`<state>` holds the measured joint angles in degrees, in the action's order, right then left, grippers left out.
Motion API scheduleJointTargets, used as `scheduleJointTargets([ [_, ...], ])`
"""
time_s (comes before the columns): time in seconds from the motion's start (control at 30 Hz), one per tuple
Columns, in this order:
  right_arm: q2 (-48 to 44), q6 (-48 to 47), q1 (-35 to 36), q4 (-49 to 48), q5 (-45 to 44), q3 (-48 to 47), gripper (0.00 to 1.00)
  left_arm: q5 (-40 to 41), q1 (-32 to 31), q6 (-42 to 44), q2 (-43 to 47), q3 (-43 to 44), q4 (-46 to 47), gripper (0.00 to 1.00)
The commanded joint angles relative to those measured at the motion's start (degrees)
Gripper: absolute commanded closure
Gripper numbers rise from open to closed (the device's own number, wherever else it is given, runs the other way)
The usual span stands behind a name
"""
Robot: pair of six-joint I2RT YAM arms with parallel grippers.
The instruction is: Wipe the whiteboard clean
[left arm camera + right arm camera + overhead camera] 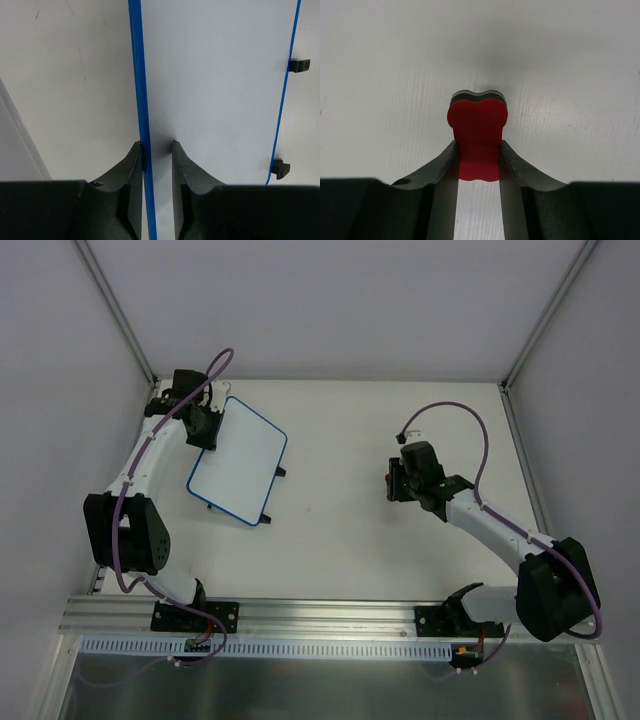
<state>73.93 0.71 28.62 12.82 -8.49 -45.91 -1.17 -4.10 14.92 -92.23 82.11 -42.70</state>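
While the eraser is clamped in the right jaws, the board is already clean and is being let go by the slightly parted left jaws.

No text, label, brand, number or sign is legible anywhere, the whiteboard included.

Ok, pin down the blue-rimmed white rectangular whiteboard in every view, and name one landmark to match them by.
Top external: the blue-rimmed white rectangular whiteboard lies left of centre, tilted.
Left wrist: the whiteboard fills the right part, its rim running up the middle.
Right wrist: not in it; only a red bone-shaped eraser shows.
Landmark: its two black feet, seen in both views that show it.
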Motion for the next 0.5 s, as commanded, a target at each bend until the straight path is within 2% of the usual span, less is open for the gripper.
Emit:
scheduleJointTargets([
  [0.0,2.8,3.1,-0.6,1.7,-2.1,-0.9,0.96,-3.8,-4.1,2.9,-2.7,-4.4,-7.6,0.81],
  [0.1,6.8,3.9,-0.8,1.7,-1.8,-1.8,0.95,-3.1,-4.1,2.0,-1.8,-4.2,-7.5,0.7],
  [0.13,8.0,4.5,-0.8,1.8,-1.6,-2.5,0.95,-2.8,-4.1,1.7,-1.4,-4.2,-7.5,0.61],
  [0.3,14.1,5.9,-0.8,1.6,-1.4,-4.2,0.95,-1.3,-4.0,-0.5,-0.1,-3.7,-7.4,0.47],
  [0.47,16.5,5.7,-0.8,1.2,-2.1,-4.7,0.95,-0.1,-4.0,-1.8,2.0,-3.1,-7.3,0.35],
])
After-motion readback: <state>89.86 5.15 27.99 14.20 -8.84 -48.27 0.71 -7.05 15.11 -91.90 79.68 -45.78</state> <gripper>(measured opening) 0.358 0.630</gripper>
